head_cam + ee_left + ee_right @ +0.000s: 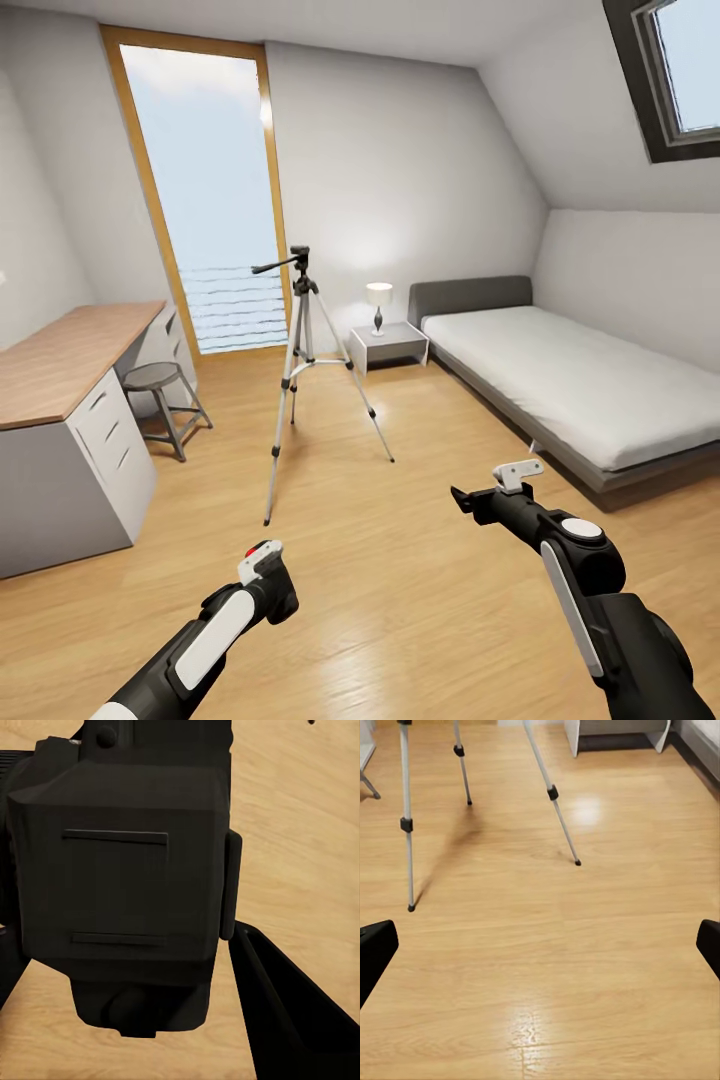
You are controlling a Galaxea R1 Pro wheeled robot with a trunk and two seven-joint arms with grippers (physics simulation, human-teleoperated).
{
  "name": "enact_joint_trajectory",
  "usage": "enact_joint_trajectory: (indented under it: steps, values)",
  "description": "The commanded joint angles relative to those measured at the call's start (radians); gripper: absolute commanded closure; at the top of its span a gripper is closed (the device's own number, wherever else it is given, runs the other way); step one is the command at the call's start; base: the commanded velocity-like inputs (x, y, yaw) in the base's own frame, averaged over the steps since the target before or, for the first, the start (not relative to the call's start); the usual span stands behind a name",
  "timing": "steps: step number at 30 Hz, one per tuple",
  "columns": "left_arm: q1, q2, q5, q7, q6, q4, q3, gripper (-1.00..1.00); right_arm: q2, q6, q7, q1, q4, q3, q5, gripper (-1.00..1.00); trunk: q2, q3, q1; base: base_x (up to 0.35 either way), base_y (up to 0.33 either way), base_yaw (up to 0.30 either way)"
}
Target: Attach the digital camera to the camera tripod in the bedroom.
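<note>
Left gripper (pixel 150 907): clamped on the digital camera (pixel 120 870); in the left wrist view the chunky black body sits between the two dark fingers (pixel 292 1012), with light wood floor (pixel 300 810) behind it. In the head view the left arm reaches in from 7 o'clock, its wrist end (pixel 262 565) low in the frame over the floor; the camera itself cannot be made out there.

Right gripper (pixel 540 945): released, jaws spread wide. The right wrist view has one black fingertip (pixel 375 949) at each side edge with bare floor between. In the head view the right arm enters from 5 o'clock, gripper end (pixel 480 500) pointing toward 10 o'clock.

Camera tripod (pixel 300 350): upright on the floor near frame centre, at roughly 12 o'clock from the left arm and well apart from both grippers. Three silver legs spread; black head with pan handle pointing toward 9 o'clock. Its lower legs and black feet (pixel 409 825) also appear in the right wrist view.

Surroundings: window (pixel 205 190) behind the tripod, stool (pixel 160 395) and desk (pixel 70 400) at 9 o'clock, nightstand with lamp (pixel 385 335) and bed (pixel 560 370) at 2 to 3 o'clock.
</note>
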Motion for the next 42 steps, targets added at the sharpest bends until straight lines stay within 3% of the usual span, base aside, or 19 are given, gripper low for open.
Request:
enact_joint_trajectory:
  steps: [1,17,23,27,35,42]
  values:
    - [-0.001,0.001,0.002,0.006,0.002,-0.002,-0.004,1.0,0.0,0.005,0.002,-0.001,-0.001,0.0,0.0,-1.0,0.006,0.002,-0.004,0.0,0.0,0.0]
    - [-0.001,-0.01,-0.001,0.003,0.004,-0.007,-0.023,1.0,-0.001,0.006,0.002,-0.002,-0.001,0.002,0.0,-1.0,0.118,0.052,-0.065,0.0,0.0,0.0]
    - [-0.006,-0.017,-0.002,-0.001,0.004,-0.014,-0.126,1.0,-0.002,0.007,0.002,-0.003,-0.001,0.004,0.0,-1.0,0.16,0.071,-0.088,0.0,0.0,0.0]
    - [-0.009,-0.02,-0.002,-0.004,0.005,-0.017,-0.158,1.0,-0.002,0.007,0.002,-0.003,-0.001,0.004,0.0,-1.0,0.188,0.084,-0.104,0.0,0.0,0.0]
    - [-0.012,-0.035,-0.012,-0.007,0.006,-0.019,-0.189,1.0,-0.003,0.007,0.002,-0.003,-0.001,0.005,0.0,-1.0,0.244,0.109,-0.134,0.0,0.0,0.0]
    - [-0.014,-0.063,-0.077,-0.014,0.03,-0.02,-0.217,1.0,-0.003,0.007,0.002,-0.003,-0.001,0.005,0.0,-1.0,0.293,0.131,-0.161,0.0,0.0,0.0]
